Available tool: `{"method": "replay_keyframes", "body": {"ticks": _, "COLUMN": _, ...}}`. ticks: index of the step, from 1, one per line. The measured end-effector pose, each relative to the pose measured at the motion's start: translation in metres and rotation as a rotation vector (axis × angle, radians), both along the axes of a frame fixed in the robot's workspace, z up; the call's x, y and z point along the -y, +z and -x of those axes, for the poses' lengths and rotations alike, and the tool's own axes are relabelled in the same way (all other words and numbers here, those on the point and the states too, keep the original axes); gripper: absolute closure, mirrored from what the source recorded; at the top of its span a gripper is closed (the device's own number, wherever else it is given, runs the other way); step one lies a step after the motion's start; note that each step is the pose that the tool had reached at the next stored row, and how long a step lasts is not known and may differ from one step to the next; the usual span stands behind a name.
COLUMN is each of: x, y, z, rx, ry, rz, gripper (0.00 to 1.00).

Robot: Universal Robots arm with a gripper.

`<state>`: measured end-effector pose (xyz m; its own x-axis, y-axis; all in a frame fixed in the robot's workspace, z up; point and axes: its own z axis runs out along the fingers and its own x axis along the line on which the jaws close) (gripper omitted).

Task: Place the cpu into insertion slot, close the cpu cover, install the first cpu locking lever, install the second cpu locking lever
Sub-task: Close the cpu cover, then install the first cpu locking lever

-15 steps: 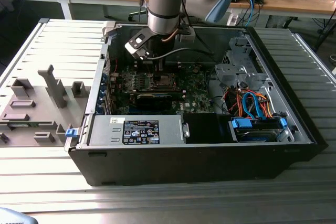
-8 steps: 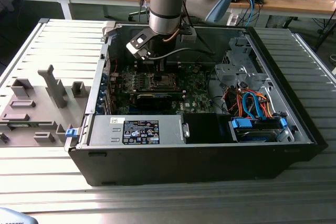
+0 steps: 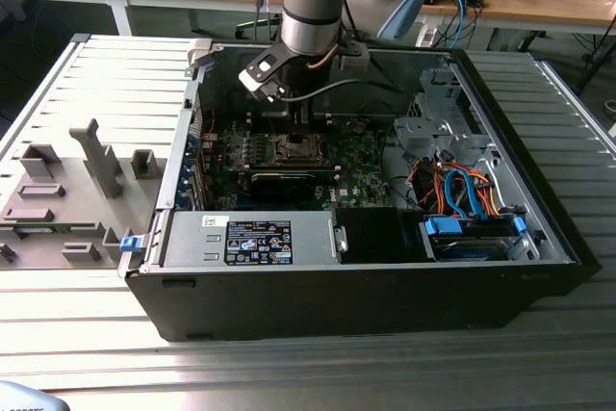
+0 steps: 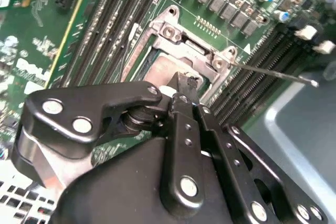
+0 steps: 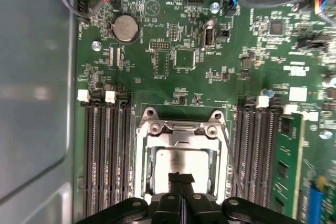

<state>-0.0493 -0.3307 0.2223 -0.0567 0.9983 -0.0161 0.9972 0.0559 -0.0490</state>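
Observation:
My gripper (image 3: 300, 120) reaches down into the open computer case over the insertion slot (image 3: 294, 149) on the green board. In both wrist views its black fingers are shut tip to tip with nothing between them. The tips (image 5: 181, 178) (image 4: 185, 83) sit on or just above the silver top of the cpu (image 5: 181, 158) (image 4: 163, 72). That chip lies in the slot, and the cpu cover (image 5: 181, 129) (image 4: 184, 45) lies down around it as a silver frame. One thin wire locking lever (image 4: 273, 72) sticks out unlatched over the memory slots; in the first wrist view it (image 5: 227, 145) runs along the socket's side.
Black memory slots (image 5: 107, 156) flank the socket, with a green memory stick (image 5: 286, 166) in one. A black card (image 3: 284, 182), the power supply (image 3: 250, 238) and coloured cables (image 3: 462, 194) lie nearby. The grey case wall (image 5: 31, 103) stands close. Grey fixtures (image 3: 67, 190) sit outside the case.

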Motion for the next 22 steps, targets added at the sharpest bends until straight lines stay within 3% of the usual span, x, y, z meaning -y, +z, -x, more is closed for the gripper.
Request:
{"method": "replay_keyframes", "body": {"ticks": 4, "x": 0.0, "y": 0.0213, "z": 0.0, "rx": 0.0, "ry": 0.0, "rz": -0.0001, "gripper": 0.89}}
{"method": "replay_keyframes", "body": {"ticks": 7, "x": 0.0, "y": 0.0318, "z": 0.0, "rx": 0.0, "ry": 0.0, "rz": 0.0, "gripper": 0.89}}
{"method": "replay_keyframes", "body": {"ticks": 22, "x": 0.0, "y": 0.0331, "z": 0.0, "rx": 0.0001, "ry": 0.0, "rz": -0.0001, "gripper": 0.89}}
